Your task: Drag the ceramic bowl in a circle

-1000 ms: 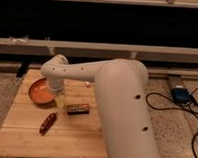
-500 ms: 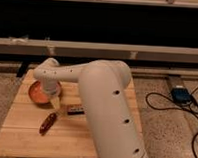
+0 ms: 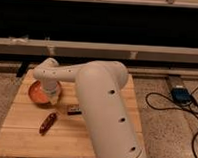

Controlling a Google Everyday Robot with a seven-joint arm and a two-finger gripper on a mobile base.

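Ceramic bowl (image 3: 38,93): rear-left part of the wooden worktop (image 3: 64,139), near its left edge; interior glossy orange, contents cannot be told.
Gripper (image 3: 53,95): at the bowl's right rim, at the end of the white arm (image 3: 101,108) that reaches in from the front right.
Jaws: spread or pinching cannot be told; the wrist covers them.
Neighbours: a reddish oblong item (image 3: 47,122) in front of the bowl; a small dark bar (image 3: 74,110) to its right, both apart from it.
Open room: bare wood along the front edge.
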